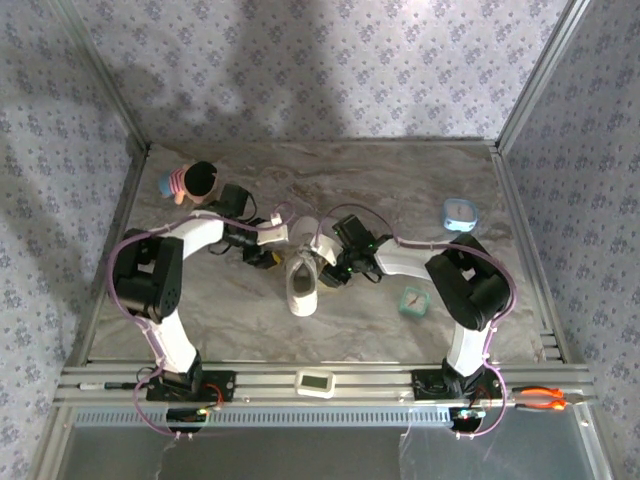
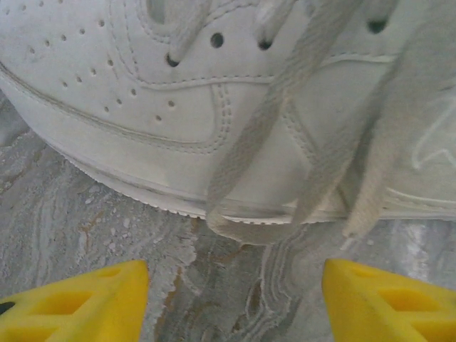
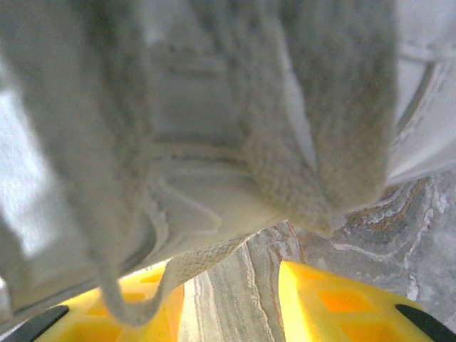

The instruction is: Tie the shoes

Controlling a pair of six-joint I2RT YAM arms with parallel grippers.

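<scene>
The sneaker lies at the middle of the tabletop, between both tools. The left tool has its jaws spread with nothing between them, facing a lace loop. The right tool has its jaws apart, with a lace strand draped across one finger.

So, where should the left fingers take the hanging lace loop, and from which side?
Probably the low bend of the lace loop, which curves out by the sneaker sole. Come from that side, left fingers astride the bend; higher up the strands hug the upper.
</scene>
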